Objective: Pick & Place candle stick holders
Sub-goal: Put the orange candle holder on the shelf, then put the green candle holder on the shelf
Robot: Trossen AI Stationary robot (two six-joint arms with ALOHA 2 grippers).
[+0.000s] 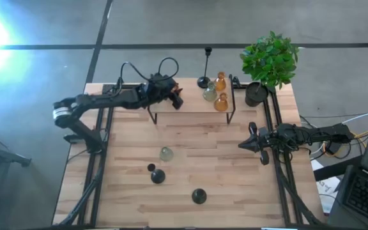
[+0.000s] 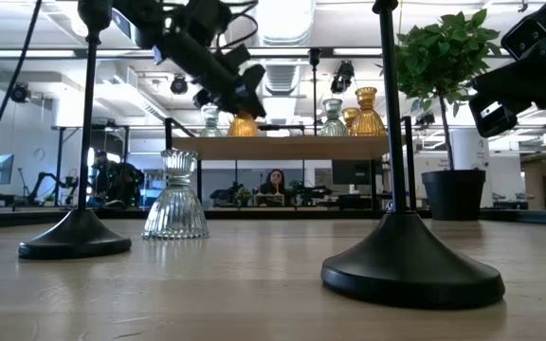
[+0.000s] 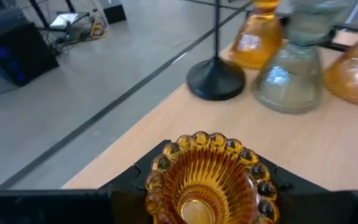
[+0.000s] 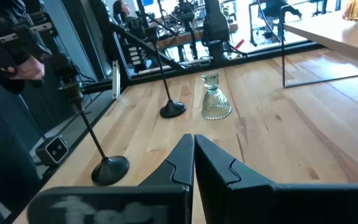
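We found the ribbed amber glass candle holder with the beaded rim (image 3: 209, 180) clamped in the left gripper (image 1: 176, 97), mouth towards the wrist camera, above the wooden shelf with black metal legs (image 1: 190, 105). The placed holders lay ahead on that shelf, a thin-stemmed black one (image 3: 215, 78) nearest. The right gripper (image 4: 194, 144), fingers together, waited at the table's right side.

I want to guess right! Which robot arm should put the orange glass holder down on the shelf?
Probably the left one. Its jaws already grip the amber holder above the wooden shelf. The right jaws sit shut and empty, off the shelf.
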